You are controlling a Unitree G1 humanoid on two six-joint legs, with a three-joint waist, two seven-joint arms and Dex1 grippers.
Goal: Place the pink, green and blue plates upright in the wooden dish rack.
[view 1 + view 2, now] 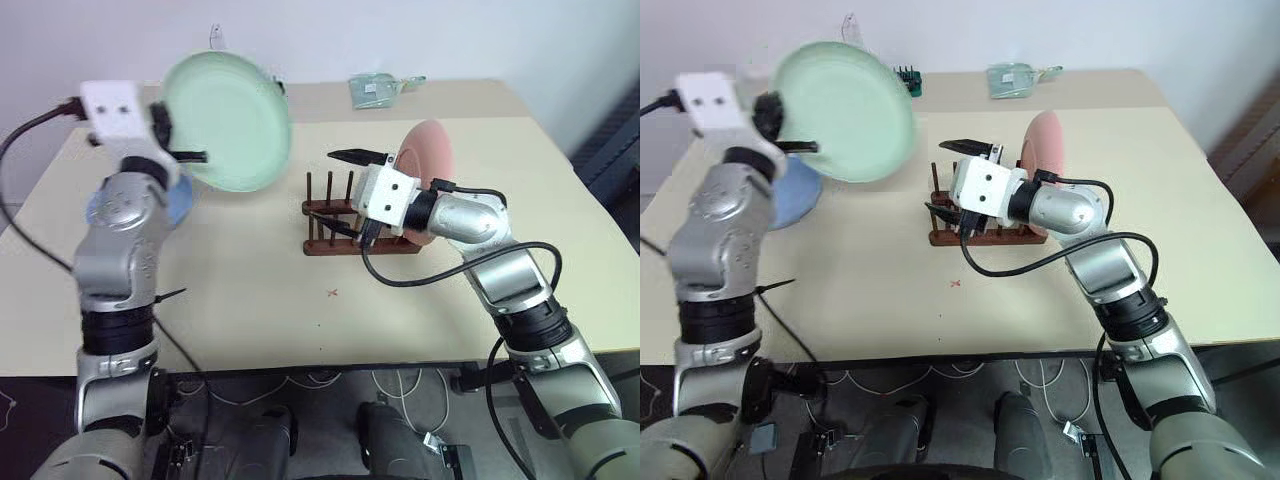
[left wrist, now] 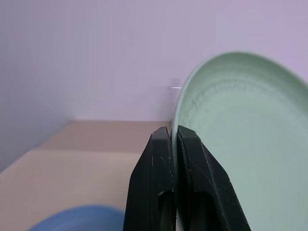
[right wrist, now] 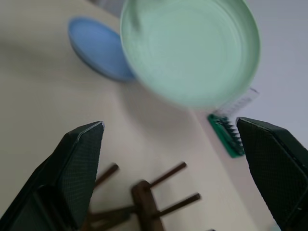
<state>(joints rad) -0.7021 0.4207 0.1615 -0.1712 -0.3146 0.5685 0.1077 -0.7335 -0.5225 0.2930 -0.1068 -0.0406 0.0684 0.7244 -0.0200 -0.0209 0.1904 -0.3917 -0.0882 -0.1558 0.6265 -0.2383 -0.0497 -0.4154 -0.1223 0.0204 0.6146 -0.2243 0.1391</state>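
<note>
My left gripper [image 1: 190,155] was clamped tight on the rim of the green plate [image 1: 228,122], its two black fingers [image 2: 166,183] pressed together with the thin edge pinched between them, and the plate stood lifted off the table [image 1: 250,300], nearly on edge, its hollow face turned toward my right arm. Below and behind that gripper the blue plate [image 1: 790,195] lay flat on the table, partly hidden by my left forearm. My right gripper [image 1: 345,192] was spread wide, one finger above and one below, holding nothing, and it hovered right over the wooden dish rack [image 1: 330,225], whose thin pegs [image 3: 168,174] rose just beneath its fingers. The pink plate [image 1: 425,160] stood upright in the rack just behind my right wrist, at the end farther from my left gripper. The green plate hung well apart from the rack, up and to the left of my open right gripper. Beyond the green plate, near the table's far edge, sat a green tray of tool bits [image 3: 226,134], and a clear packet [image 1: 378,90] lay farther along that edge.
</note>
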